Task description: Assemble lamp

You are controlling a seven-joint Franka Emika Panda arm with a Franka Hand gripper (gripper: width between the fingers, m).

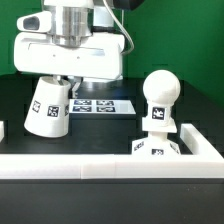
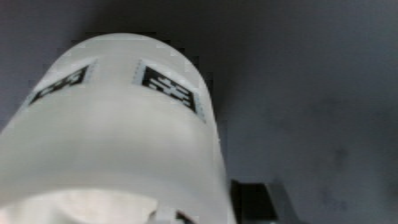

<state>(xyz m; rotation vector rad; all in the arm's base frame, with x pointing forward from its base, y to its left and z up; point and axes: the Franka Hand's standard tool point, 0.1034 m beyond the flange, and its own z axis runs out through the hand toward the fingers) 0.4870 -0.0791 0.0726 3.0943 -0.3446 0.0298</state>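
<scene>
Item: lamp assembly, shade-fitting stage, as judged from the present layout. The shade (image 1: 47, 107), a white truncated cone with square tags, hangs tilted under the claw (image 1: 60, 82) on the exterior view's left, its wide end toward the black counter (image 1: 100, 130); whether that end touches the counter or floats just above cannot be told. The wrist view is filled by the shade (image 2: 125, 130), two tags on its wall, so the claw evidently pinches it near the narrow end, though only one finger shows, outside the wall, in both views. The bulb (image 1: 158, 100), round-headed, stands upright on the base (image 1: 160, 146) on the exterior view's right, well apart from the shade; it looks already seated, though the joint is hidden. The marker board (image 1: 97, 104) lies flat behind, between the two. A white rim (image 1: 110, 165) bounds the counter in front. Handling advice for the step: lift the shade high enough to clear the bulb's head before travelling sideways; bring its axis upright, since a tilted cone would catch on the round head; centre the opening over the bulb, then lower slowly and straight. Risk: the smooth plastic wall may slip or swing in the pinch, and a sideways knock could topple the bulb or shift the base. Release is advisable only once the shade sits level.
</scene>
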